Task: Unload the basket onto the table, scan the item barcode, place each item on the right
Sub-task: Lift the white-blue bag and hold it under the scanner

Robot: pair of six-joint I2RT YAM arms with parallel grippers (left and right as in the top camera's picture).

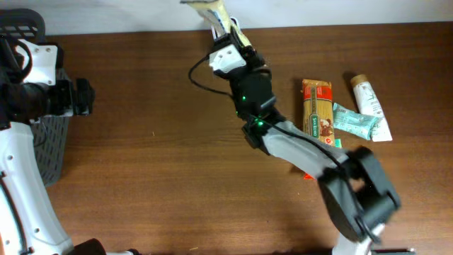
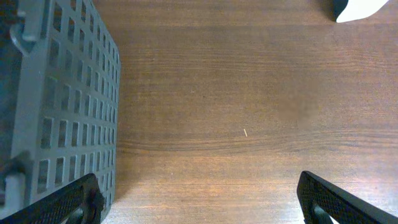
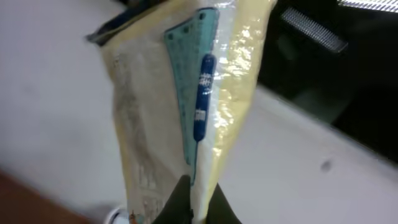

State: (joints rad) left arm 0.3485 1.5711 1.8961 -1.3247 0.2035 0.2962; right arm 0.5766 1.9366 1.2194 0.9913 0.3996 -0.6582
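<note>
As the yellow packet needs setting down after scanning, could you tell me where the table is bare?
Widest bare patch: brown wooden table between the dark slatted plastic crate and the right arm. Crowded: right of that arm, where orange spaghetti packet, teal sachet and white tube lie close together.

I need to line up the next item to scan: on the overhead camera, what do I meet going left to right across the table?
Grey basket → yellow packet pinched in the right gripper → pasta pack → teal sachet → white tube.
</note>
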